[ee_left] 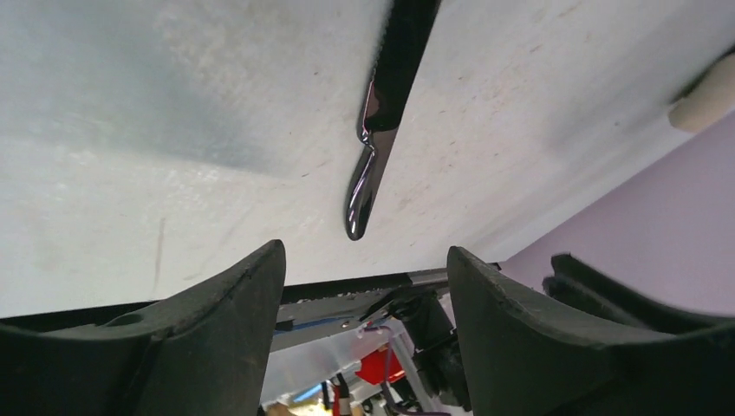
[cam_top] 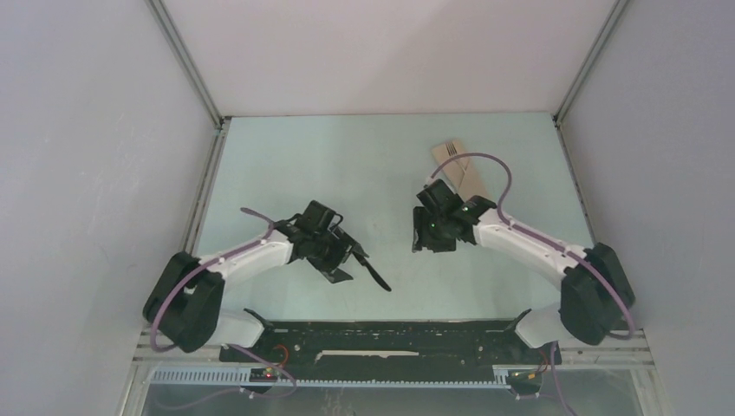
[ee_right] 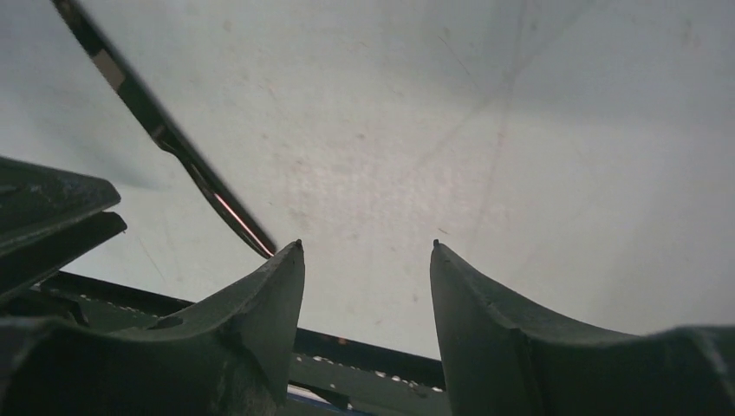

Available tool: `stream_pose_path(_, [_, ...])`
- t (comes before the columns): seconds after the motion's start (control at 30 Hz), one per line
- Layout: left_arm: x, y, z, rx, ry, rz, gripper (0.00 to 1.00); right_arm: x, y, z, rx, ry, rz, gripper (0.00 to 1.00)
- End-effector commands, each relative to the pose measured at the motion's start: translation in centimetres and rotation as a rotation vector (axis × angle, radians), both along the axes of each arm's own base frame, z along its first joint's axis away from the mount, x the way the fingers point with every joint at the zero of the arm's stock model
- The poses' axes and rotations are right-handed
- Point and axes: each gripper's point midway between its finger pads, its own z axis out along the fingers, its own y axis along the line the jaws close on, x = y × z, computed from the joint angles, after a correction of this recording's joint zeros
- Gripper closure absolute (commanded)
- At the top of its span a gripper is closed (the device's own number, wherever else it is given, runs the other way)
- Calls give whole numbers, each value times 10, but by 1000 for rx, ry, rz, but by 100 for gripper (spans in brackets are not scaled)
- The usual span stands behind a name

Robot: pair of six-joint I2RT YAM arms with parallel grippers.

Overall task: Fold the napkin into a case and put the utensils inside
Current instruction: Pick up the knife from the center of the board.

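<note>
Top external: the knife (cam_top: 374,277) is seen on the desk (cam_top: 329,165) just beside the left gripper (cam_top: 345,267); the case (cam_top: 464,178) lies beyond the right gripper (cam_top: 426,241). Left wrist: released jaws are faced by the knife, lengthwise ahead. Right wrist: released, nothing held.

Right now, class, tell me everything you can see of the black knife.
The knife is slim and glossy black, metal by its shine. A wider blade with fine teeth narrows at a bent neck into a slender handle with a rounded end. It lies flat and slanted on the pale table, toward the near edge. Its rounded end sits just ahead of the left gripper, whose jaws stand open and clear of it. Only the table touches it.
</note>
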Motion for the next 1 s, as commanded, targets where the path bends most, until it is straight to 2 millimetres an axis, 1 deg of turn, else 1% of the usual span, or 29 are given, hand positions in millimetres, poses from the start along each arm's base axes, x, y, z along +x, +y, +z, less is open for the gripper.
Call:
stream_pose_path(0.0, [-7,-19,-11,39,133,104,27,-6,-24,0,-28,-73,4,38])
stream_pose_path(0.07, [-8,-26,-19,49,164,122,29,-8,-26,4,-6,-98,13,38])
stream_pose_path(0.23, [-2,-45,-29,81,204,140,32,-15,-26,5,43,-126,37,39])
stream_pose_path(0.3, [-1,-48,-36,95,227,156,32,-18,-27,5,51,-130,40,40])
stream_pose_path(0.43, [-1,-44,-48,144,255,189,38,-24,-32,5,59,-143,46,41])
stream_pose_path(0.5, [-3,-42,-51,181,273,196,39,-26,-35,6,59,-153,48,41])
stream_pose_path(0.6, [-6,-46,-55,203,300,201,41,-27,-39,6,55,-164,52,41])
stream_pose_path(0.67, [-9,-45,-62,232,322,201,42,-27,-40,7,52,-172,51,42])
stream_pose_path(0.73, [-15,-43,-70,249,353,202,51,-28,-41,9,55,-176,51,43])
stream_pose_path(0.8, [-19,-38,-76,279,375,209,56,-29,-42,12,59,-185,51,43])
stream_pose_path(0.97, [-24,-22,-83,379,389,203,57,-29,-43,17,67,-201,50,43])
